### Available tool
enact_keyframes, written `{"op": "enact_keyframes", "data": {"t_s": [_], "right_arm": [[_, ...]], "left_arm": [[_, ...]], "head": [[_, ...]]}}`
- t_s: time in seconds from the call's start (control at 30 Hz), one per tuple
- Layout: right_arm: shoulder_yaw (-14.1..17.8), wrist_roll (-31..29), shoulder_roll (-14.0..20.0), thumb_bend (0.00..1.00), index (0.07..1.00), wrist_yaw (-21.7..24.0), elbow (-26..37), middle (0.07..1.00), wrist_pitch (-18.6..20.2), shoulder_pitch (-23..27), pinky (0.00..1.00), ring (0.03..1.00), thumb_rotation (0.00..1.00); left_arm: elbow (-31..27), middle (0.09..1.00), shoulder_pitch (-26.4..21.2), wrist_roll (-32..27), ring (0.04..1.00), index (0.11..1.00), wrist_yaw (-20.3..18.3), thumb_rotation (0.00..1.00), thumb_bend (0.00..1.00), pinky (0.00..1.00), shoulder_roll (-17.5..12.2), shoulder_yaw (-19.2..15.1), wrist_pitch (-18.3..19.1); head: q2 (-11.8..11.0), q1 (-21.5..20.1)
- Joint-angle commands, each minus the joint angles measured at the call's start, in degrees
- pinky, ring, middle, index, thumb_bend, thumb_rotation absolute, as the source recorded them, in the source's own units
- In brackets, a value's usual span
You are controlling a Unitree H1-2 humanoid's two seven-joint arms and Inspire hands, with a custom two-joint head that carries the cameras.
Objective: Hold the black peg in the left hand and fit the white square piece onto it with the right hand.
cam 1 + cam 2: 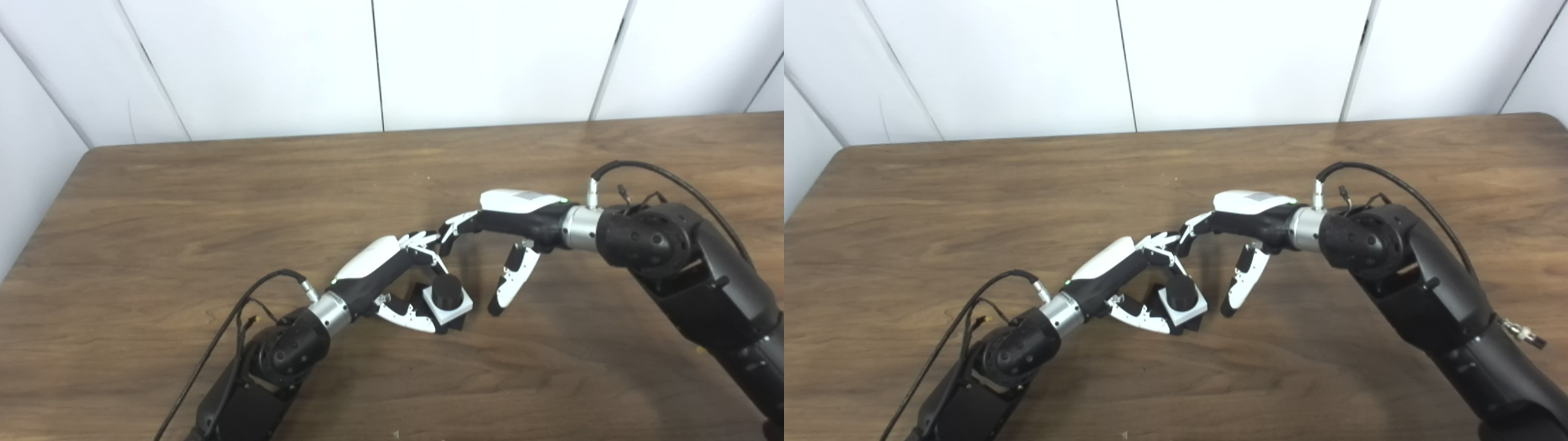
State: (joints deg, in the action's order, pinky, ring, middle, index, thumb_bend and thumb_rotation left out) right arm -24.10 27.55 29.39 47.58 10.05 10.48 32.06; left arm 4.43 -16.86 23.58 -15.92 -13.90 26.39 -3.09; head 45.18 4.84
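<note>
The black peg [447, 291] stands upright at the table's middle. Its round top pokes up through the white square piece [460, 310], which sits around it. My left hand [383, 269] is shut on the peg's dark base, thumb in front and fingers curled behind. My right hand [511, 223] hovers just right of it, open and holding nothing. Its fingers reach left over the left hand's fingers, and its thumb [511, 285] hangs down a little to the right of the white piece without touching it.
The brown wooden table [184, 214] stretches to a white panelled wall at the back. Cables loop off both wrists [1372, 174]. The table's left edge lies near the white side wall.
</note>
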Motion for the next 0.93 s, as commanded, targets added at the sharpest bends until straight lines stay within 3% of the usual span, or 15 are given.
{"op": "enact_keyframes", "data": {"t_s": [0.0, 0.37, 0.6, 0.7, 0.9], "right_arm": [[1.85, -0.42, 1.45, 0.87, 0.760, -0.70, 0.53, 0.905, 0.59, 2.93, 0.84, 0.910, 0.22], [9.10, -2.42, 3.18, 0.79, 0.750, -4.53, -1.84, 0.888, 1.12, 2.03, 0.73, 0.878, 0.10], [14.92, -3.28, 0.33, 0.73, 0.744, -12.77, -2.03, 0.869, 1.91, -1.86, 0.79, 0.872, 0.08], [17.50, -4.08, -1.72, 0.71, 0.750, -17.31, -1.70, 0.869, 1.89, -4.99, 0.75, 0.862, 0.10], [21.20, -6.18, -5.57, 0.72, 0.776, -24.78, -0.32, 0.858, 0.26, -11.44, 0.73, 0.851, 0.18]], "left_arm": [[2.56, 1.000, 1.27, 1.67, 1.000, 0.491, -3.61, 0.07, 0.52, 1.00, -1.03, 1.48, 3.44], [1.55, 1.000, 1.54, 1.27, 1.000, 0.492, -4.18, 0.07, 0.52, 1.00, -2.28, 1.03, 3.31], [1.75, 1.000, 1.59, 1.33, 1.000, 0.492, -4.01, 0.07, 0.52, 1.00, -2.40, 1.10, 3.15], [1.32, 0.987, 1.71, 2.16, 1.000, 0.492, -3.73, 0.07, 0.52, 1.00, -2.24, 1.13, 4.31], [-0.09, 0.934, 2.46, 3.40, 0.986, 0.497, -2.72, 0.08, 0.52, 0.88, -2.41, 0.35, 5.11]], "head": [[-0.01, -0.42], [-0.19, -1.84], [-0.38, -2.42], [-0.38, -2.42], [-0.50, -2.85]]}}
